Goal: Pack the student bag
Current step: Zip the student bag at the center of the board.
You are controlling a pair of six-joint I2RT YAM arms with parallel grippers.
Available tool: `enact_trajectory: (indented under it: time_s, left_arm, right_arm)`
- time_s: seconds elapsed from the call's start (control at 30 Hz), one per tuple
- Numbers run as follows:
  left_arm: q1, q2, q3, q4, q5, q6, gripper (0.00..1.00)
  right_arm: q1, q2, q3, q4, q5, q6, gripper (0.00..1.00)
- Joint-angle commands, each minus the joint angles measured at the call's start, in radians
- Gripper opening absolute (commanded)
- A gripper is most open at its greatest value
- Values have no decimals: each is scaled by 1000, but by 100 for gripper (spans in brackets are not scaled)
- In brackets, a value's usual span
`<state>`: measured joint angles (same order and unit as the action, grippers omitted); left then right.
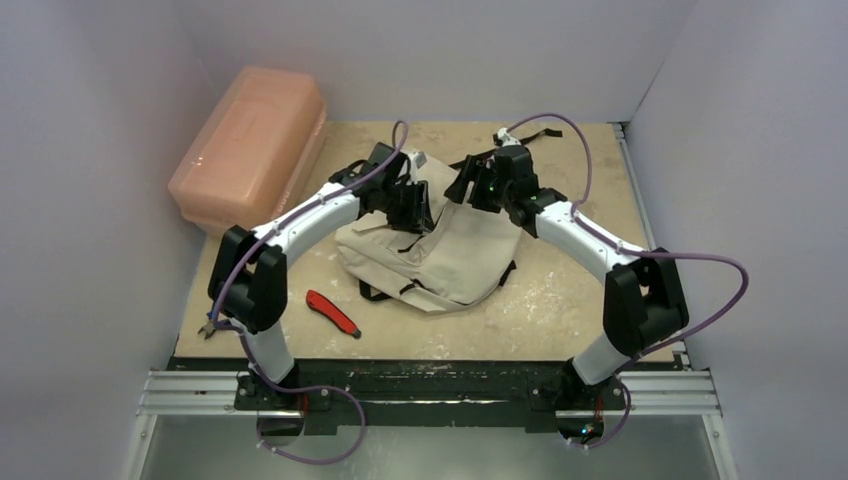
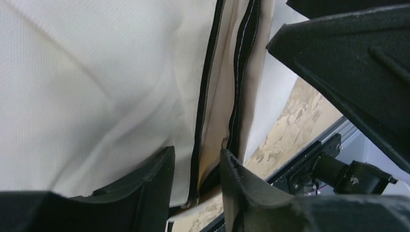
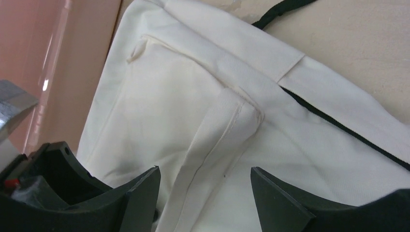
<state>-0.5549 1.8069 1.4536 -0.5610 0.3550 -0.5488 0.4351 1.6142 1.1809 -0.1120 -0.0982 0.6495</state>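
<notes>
The student bag [image 1: 445, 255], beige with black trim, lies in the middle of the table. My left gripper [image 1: 410, 205] is at the middle of the bag. In the left wrist view it [image 2: 197, 162] is opening around the black-trimmed zipper edge [image 2: 205, 96], and the fabric hangs lifted above the table. My right gripper [image 1: 470, 185] hovers over the bag's top right. In the right wrist view it [image 3: 205, 174] is open, with a raised fold of cream fabric [image 3: 217, 135] between its fingers, which do not touch it.
A rigid pink plastic box [image 1: 250, 145] stands at the back left against the wall. A red cutter [image 1: 332, 312] lies on the table left of the bag, near the front. A black strap [image 1: 535, 135] trails behind the bag. Walls close in on three sides.
</notes>
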Motion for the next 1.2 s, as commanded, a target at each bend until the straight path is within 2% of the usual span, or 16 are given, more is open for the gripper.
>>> enact_trajectory:
  time_s: [0.0, 0.03, 0.1, 0.17, 0.33, 0.47, 0.5, 0.6, 0.7, 0.77, 0.83, 0.87, 1.17]
  left_arm:
    - [26, -182, -56, 20, 61, -10, 44]
    - [36, -218, -69, 15, 56, -6, 48]
    - [57, -292, -102, 11, 40, 3, 64]
    - [77, -368, -140, -2, 17, 11, 70]
    - [122, -552, -281, -12, -45, -9, 72]
    - [134, -672, -385, 5, -64, -45, 72]
    - [135, -699, -404, 5, -72, -52, 72]
    - [135, -768, -457, 12, -86, -74, 72]
    - [135, -826, -516, 40, -80, -105, 72]
    - [135, -861, -566, 67, -74, -125, 72]
    - [135, -885, -606, 95, -65, -134, 72]
    - [135, -892, -619, 99, -62, -133, 72]
    - [136, -922, -672, 96, -31, -99, 72]
  right_arm:
    - [16, -125, -69, 16, 30, -164, 74]
    - [17, -148, -92, 25, 26, -200, 74]
    - [28, -199, -134, 52, 5, -289, 75]
    - [59, -254, -177, 94, -15, -385, 75]
    - [233, -368, -292, 301, 3, -682, 77]
    - [297, -348, -314, 344, -184, -981, 77]
    - [333, -345, -315, 342, -168, -1091, 83]
    - [404, -322, -309, 328, -123, -1284, 90]
    - [413, -260, -256, 263, -118, -1355, 86]
    - [416, -194, -199, 162, -123, -1406, 77]
    - [418, -144, -153, 117, -106, -1430, 64]
    - [418, -125, -137, 93, -102, -1438, 62]
    - [418, -20, -87, 74, -143, -1450, 52]
